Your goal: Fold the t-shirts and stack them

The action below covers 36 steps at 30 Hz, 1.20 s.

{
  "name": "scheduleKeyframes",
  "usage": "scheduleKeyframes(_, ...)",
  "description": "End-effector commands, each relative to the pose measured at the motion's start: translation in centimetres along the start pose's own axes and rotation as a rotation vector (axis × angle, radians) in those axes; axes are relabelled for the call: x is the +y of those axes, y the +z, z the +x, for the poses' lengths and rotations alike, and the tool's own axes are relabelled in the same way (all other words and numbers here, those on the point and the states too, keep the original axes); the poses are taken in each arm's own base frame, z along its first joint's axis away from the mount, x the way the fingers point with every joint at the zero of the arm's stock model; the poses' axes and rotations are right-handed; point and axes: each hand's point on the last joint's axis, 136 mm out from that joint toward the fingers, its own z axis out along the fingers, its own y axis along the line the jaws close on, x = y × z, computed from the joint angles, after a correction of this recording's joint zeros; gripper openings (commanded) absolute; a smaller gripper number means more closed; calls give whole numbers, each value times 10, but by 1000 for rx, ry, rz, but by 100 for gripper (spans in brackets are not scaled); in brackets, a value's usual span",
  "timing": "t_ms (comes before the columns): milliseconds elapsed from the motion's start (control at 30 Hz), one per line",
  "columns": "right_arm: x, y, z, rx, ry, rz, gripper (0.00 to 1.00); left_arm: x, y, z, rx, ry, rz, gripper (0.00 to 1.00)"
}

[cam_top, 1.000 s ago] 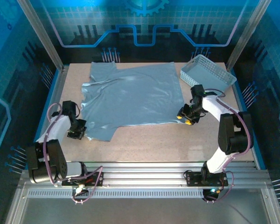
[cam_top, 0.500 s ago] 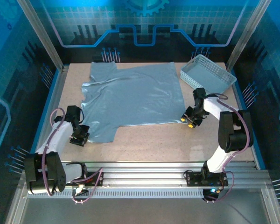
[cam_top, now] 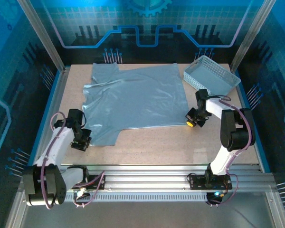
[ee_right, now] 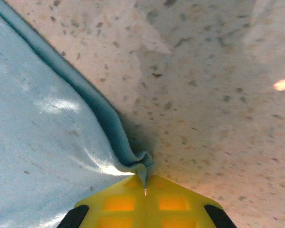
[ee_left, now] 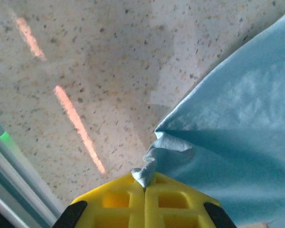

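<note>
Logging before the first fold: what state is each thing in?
t-shirt: spread flat, unfolded.
left claw: shut on the t-shirt's near-left corner.
right claw: shut on its near-right corner.
basket: upright, looks empty.

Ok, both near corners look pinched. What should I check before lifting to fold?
1. Left fingers shut on shirt near-left corner: ok.
2. Right fingers shut on near-right corner: ok.
3. Depth of each pinch: cannot tell, just a small tip of cloth shows.
4. Shirt lying flat: not ok, creases by the far-left sleeve.
5. Basket apart from shirt's far-right edge: cannot tell, they sit very close.
</note>
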Motion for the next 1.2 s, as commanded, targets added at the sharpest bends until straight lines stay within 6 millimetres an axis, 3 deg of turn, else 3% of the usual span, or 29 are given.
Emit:
scheduleKeyframes(0, -18, -22, 10, -36, -29, 70, 0, 24, -12, 15, 16, -69, -32, 0)
scheduleKeyframes(200, -44, -31, 46, 5, -56, 94, 0, 55, -19, 40, 50, -97, -41, 0)
scheduleKeyframes(300, -49, -31, 57, 24, -56, 83, 0, 46, -21, 42, 34, -31, -3, 0)
scheduleKeyframes(367, -48, -31, 56, 23, -62, 81, 0, 24, -28, 36, -3, 19, 59, 0)
scheduleKeyframes(567, -25, -42, 37, 13, -77, 64, 0, -76, -62, 17, -109, 214, 220, 0)
scheduleKeyframes(633, -16, -45, 30, 17, -82, 56, 0, -109, -68, 16, -112, 271, 247, 0)
scheduleKeyframes(767, 4, -52, 10, 11, -88, 54, 0, -155, -69, 7, -132, 352, 219, 0)
scheduleKeyframes(967, 34, -57, -18, -9, -93, 32, 0, -204, -64, -11, -163, 432, 210, 0)
scheduleKeyframes(1167, 53, -53, -39, -19, -100, 33, 0, -220, -63, -37, -206, 458, 136, 0)
